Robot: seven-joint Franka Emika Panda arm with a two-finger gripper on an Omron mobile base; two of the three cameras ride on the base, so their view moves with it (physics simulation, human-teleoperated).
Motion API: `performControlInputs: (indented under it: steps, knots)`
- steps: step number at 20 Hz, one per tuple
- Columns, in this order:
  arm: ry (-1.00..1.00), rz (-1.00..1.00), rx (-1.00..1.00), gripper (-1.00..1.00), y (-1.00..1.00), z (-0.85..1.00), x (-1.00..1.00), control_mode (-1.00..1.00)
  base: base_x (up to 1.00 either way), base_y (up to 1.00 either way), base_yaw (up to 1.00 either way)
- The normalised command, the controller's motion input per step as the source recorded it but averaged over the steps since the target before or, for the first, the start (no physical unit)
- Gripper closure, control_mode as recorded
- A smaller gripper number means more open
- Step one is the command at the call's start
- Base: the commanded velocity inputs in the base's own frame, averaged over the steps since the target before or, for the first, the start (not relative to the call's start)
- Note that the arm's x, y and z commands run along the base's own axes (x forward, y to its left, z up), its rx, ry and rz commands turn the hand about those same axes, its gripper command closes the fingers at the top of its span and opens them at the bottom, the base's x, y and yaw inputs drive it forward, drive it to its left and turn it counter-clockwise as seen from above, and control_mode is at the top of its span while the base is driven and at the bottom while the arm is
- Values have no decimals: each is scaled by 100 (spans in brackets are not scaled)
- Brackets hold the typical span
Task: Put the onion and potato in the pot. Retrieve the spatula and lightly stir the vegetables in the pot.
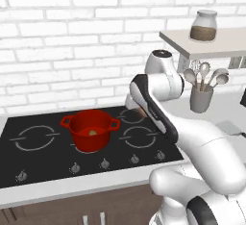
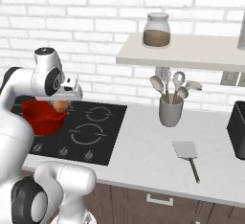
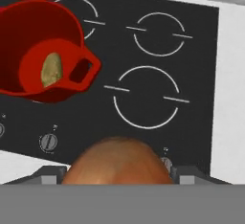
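The red pot (image 1: 89,140) (image 3: 57,27) stands on the front middle burner, with the yellowish-olive potato (image 3: 51,69) (image 1: 92,132) lying on its bottom. My gripper (image 3: 117,176) (image 2: 63,104) is shut on the orange-tan onion (image 3: 117,162) (image 2: 60,105), held above the cooktop to the right of the pot, clear of its rim. In the left base view my forearm hides most of the hand. The spatula (image 2: 185,149) lies flat on the white counter right of the stove, its pale blade toward the wall and its handle toward the front edge.
The black cooktop (image 1: 43,149) has its knobs (image 3: 48,142) along the front. A grey utensil cup (image 2: 171,113) with spoons stands by the wall under a shelf (image 2: 191,55) carrying a jar (image 2: 157,30). A dark appliance (image 2: 238,129) sits at the far right.
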Motion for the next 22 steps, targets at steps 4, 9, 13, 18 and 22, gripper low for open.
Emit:
performControlInputs:
  steps: [4, 9, 13, 18, 22]
  knots:
    - [-15, 25, -12, 100, 100, -20, 35, -100, 0, 0, 0]
    - [-5, 14, -2, 100, 88, -17, 49, -100, 0, 0, 0]
    - [1, 5, 0, 100, 79, -21, 51, -100, 0, 0, 0]
    - [0, 2, -1, 100, 61, -46, 50, -100, 0, 0, 0]
    - [0, 0, -2, 100, 28, -58, 36, -100, 0, 0, 0]
